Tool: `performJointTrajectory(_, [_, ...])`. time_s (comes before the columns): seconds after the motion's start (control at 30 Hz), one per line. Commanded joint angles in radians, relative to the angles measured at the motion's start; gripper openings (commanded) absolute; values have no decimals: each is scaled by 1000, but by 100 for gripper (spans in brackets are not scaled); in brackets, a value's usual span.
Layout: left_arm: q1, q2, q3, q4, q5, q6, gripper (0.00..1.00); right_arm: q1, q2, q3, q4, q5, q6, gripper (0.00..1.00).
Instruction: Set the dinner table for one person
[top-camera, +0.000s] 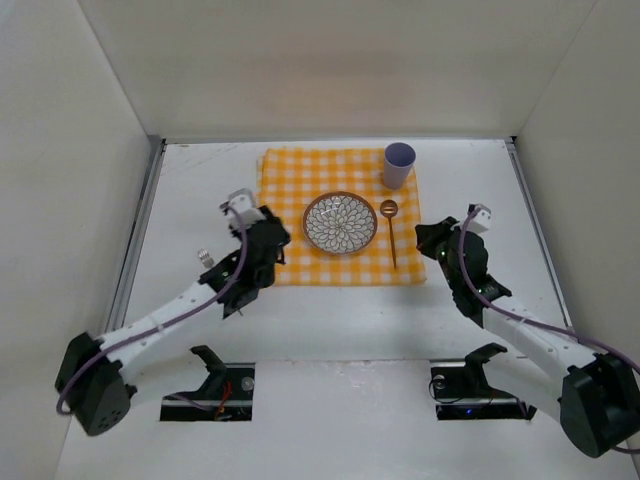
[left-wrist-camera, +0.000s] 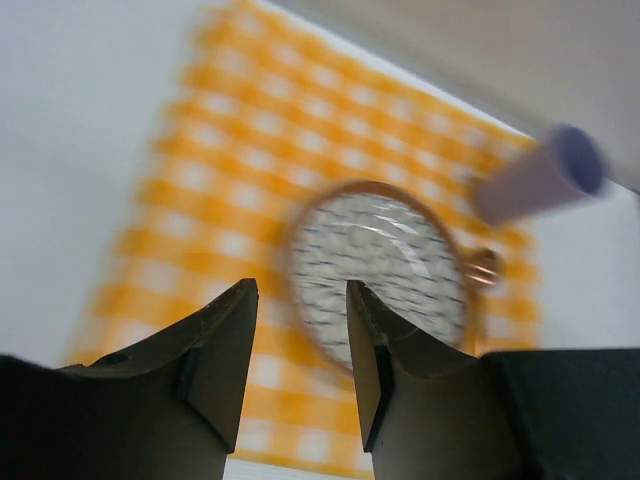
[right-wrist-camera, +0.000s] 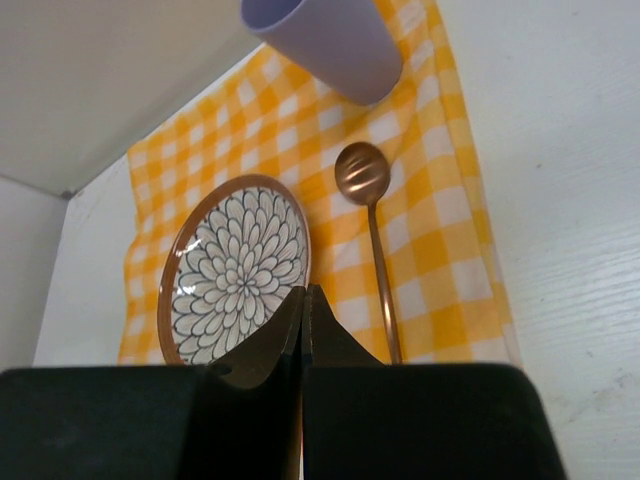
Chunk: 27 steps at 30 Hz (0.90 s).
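**Tabletop** (top-camera: 330, 320): matte white, roughly square, walled on three sides. It fills the floor of the top view and carries every item below.

**Checked cloth** (top-camera: 290, 170): yellow and white, lying flat against the middle of the far edge.

**Plate** (top-camera: 340, 223): round, brown rim, white with a dark petal pattern. It rests on the near half of the cloth, about midway between the left and right edges of the tabletop.

**Spoon** (top-camera: 391, 240): copper-coloured, on the cloth just right of the plate and not touching it. Its bowl points to the far edge and its handle to the near edge.

**Cup** (top-camera: 398, 165): pale lilac, upright on the far right corner of the cloth, beyond the spoon's bowl.

**Left pincer** (top-camera: 278, 243): at the cloth's left border, pointed toward the plate. It is released, with fingers (left-wrist-camera: 225, 345) spread and nothing between them (that wrist view is blurred).

**Right pincer** (top-camera: 432, 240): over bare tabletop just right of the cloth's near right corner. It is clenched, with fingertips (right-wrist-camera: 290, 330) pressed together on nothing.
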Motion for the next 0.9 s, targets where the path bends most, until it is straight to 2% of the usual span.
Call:
performJointTrajectory(0.0, [129, -162, -161, -301, -140, -100, 38, 24, 17, 15, 74, -10, -20, 1])
performJointTrajectory(0.13, [298, -271, -271, -443, -33, -179, 38, 44, 62, 28, 95, -38, -24, 7])
performJointTrajectory(0.27, [413, -230, -321, -452, 101, -206, 36, 53, 108, 35, 109, -43, -27, 12])
performJointTrajectory(0.37, [445, -195, -350, -438, 121, -219, 36, 56, 123, 45, 109, -55, -32, 18])
performJointTrajectory(0.57, [494, -127, -385, -363, 161, -216, 35, 64, 149, 55, 114, -61, -41, 22])
performJointTrajectory(0.87, [560, -29, -427, -227, 241, -207, 30, 73, 162, 61, 114, -50, -54, 25])
